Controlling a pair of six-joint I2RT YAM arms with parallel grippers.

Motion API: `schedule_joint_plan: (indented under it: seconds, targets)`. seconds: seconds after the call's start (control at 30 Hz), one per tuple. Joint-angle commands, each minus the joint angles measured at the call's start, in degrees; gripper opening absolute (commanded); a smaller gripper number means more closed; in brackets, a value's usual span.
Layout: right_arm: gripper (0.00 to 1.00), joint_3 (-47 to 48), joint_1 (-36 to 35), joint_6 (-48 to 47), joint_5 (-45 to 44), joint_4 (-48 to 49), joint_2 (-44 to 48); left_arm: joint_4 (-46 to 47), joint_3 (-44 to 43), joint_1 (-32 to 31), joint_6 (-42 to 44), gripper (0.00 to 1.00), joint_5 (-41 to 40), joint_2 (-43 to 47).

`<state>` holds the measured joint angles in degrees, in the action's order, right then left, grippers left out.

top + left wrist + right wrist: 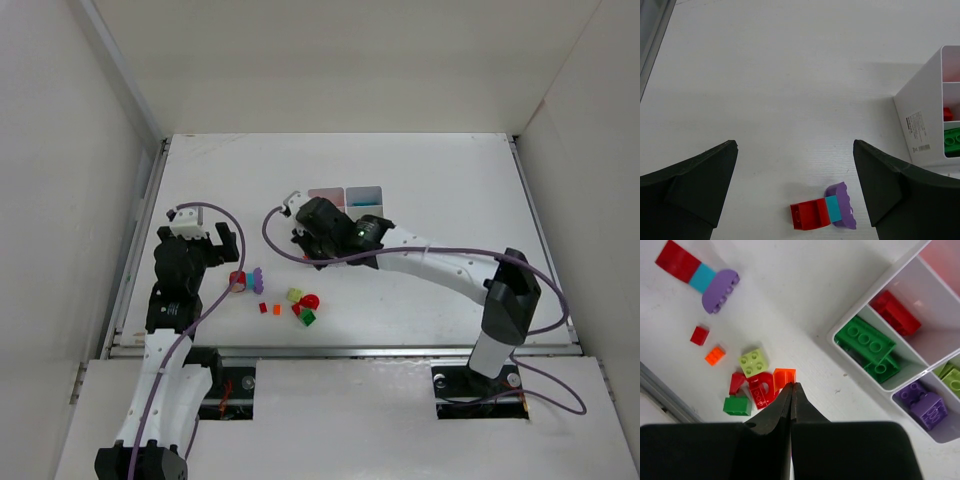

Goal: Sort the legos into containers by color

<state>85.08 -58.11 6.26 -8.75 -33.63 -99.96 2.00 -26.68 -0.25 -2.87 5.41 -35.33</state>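
Observation:
My right gripper [791, 385] is shut on an orange brick. It hovers over loose legos: a red arch [760, 388], a yellow-green brick [753, 362], a green brick [737, 405], a small red bit [699, 335] and a small orange bit [714, 355]. The white divided tray [858, 311] lies to its right and holds green [865, 340], red [895, 312], purple [925, 407] and yellow-green [952, 379] bricks. My left gripper [794, 144] is open above a joined red, cyan and purple piece [822, 212].
The tray [345, 194] sits mid-table, partly hidden under the right arm. The loose pile [302, 305] and the joined piece [247, 280] lie near the table's front edge. White walls enclose the table on three sides.

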Motion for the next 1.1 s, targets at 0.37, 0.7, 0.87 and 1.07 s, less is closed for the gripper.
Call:
schedule_joint_plan:
  seconds: [0.37,0.7,0.87,1.07]
  targets:
    - [0.0,19.3,9.5,0.1,-8.6,-1.9,-9.4,3.4,1.0,1.5,0.5,1.0,-0.8,-0.2]
    - [0.0,26.1,15.2,-4.5,-6.6,-2.0,-18.3,3.4,1.0,4.5,0.5,1.0,1.0,-0.8]
    - [0.02,26.1,15.7,-4.5,-5.6,-2.0,-18.9,3.4,0.5,5.0,0.0,1.0,1.5,-2.0]
    - [0.43,26.1,15.7,-5.0,-5.0,-2.0,-18.3,3.4,0.0,5.0,0.5,1.0,2.9,-3.6]
